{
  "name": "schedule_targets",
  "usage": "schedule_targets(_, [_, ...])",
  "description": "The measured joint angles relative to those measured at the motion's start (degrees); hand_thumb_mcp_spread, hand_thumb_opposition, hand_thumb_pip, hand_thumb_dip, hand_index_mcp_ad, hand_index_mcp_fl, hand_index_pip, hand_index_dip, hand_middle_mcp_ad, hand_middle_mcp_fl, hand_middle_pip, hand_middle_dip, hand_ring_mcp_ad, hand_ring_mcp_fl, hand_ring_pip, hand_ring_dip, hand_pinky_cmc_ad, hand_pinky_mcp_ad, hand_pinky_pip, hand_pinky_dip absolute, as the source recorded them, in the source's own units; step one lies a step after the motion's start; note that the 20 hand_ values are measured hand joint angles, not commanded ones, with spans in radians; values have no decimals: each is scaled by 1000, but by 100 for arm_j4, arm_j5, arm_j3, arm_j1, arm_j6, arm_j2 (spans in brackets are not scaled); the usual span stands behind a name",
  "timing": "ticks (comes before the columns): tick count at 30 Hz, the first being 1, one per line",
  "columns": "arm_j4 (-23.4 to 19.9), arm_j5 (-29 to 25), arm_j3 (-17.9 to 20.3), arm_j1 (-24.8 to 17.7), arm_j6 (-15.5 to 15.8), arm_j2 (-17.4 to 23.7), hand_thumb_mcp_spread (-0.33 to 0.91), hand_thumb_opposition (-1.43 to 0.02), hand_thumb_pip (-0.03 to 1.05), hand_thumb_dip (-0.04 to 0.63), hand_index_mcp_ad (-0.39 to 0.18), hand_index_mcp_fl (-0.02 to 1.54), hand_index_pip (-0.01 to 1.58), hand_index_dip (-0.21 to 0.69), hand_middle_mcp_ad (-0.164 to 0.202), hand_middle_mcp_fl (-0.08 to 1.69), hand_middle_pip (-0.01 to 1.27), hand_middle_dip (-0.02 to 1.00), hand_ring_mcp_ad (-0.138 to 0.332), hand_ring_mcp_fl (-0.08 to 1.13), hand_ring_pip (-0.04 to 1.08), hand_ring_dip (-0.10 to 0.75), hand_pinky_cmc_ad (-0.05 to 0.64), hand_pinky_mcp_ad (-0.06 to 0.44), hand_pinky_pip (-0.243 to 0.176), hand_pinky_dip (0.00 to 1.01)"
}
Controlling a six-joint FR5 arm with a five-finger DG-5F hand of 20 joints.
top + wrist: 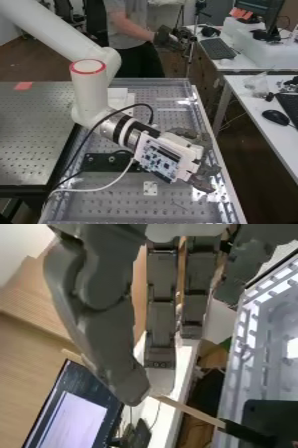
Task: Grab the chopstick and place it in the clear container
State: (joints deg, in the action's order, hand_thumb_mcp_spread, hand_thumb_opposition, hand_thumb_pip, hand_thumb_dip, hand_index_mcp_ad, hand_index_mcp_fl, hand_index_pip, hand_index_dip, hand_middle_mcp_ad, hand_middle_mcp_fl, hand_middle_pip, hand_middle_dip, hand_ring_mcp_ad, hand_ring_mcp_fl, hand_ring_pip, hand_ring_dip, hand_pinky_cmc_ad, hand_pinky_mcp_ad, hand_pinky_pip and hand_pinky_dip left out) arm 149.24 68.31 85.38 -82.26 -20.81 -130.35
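Chopstick [191, 412] sits pinched between my thumb and a fingertip, near its middle as far as I can make out; my hand [207, 171] hangs at the high view's lower right, above the perforated bench [113, 209].

From my post I see a smooth white arm [90, 97] with rounded joints. Its pale joint cap [88, 66], up the arm from the circuit board, wears a red ring [88, 60]. Between that cap and the board [159, 158] sit a silver collar [108, 125] and a black band [121, 129]. The board is blue with pale parts, framed by a white housing [191, 156]. Beside it I spot a black cable [83, 145] and a white cable [100, 189]. Past it is the dark grey hand [209, 170], whose blocky finger [159, 363] bears small round marks.
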Motion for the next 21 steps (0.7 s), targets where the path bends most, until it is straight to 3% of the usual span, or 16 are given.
schedule_targets(6, [-181,-256,63,-60,21,33,661,-1108,501,257,-218,1210,565,33,61,1375,391,497,99,707,101,330,384,246,42,204])
schedule_targets(8, [-198,-276,79,-72,-21,37,658,-1114,501,257,-218,1236,517,33,61,1400,340,501,87,707,101,330,393,251,59,206])
schedule_targets(21, [-190,-287,67,-62,-32,31,660,-1126,496,260,-215,1302,436,49,58,1464,262,510,84,721,101,330,393,260,61,208])
